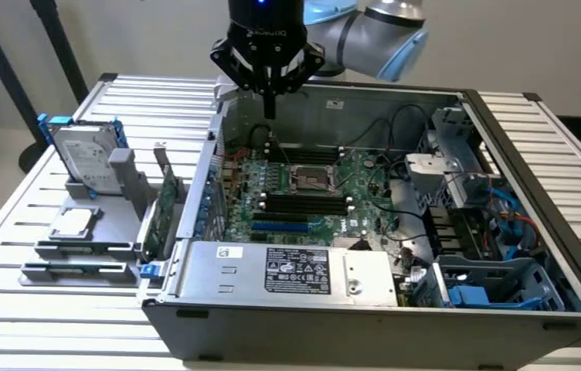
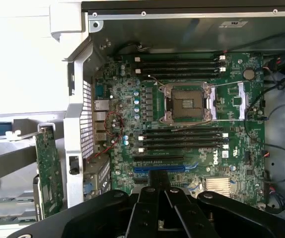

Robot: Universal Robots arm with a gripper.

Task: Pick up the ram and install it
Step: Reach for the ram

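Gripper (image 1: pixel 268 107) closed, nothing seen in it, hanging above the open case (image 1: pixel 321 328). Ram (image 1: pixel 76 266) lies in grey holder (image 1: pixel 84 250) outside case, exterior view's left, well apart.

Cut off, covered
Above the case (image 1: pixel 321 325) the arm (image 1: pixel 378 31) bearing the gripper (image 1: pixel 268 91) runs off-frame; inside it the power supply (image 1: pixel 290 269) covers part of the motherboard (image 1: pixel 358 174).

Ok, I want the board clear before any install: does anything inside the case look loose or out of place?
One thing: a thin red wire lies in a loose loop over the motherboard next to the rear ports, where no cable seems to belong. The memory slots look empty and unobstructed.
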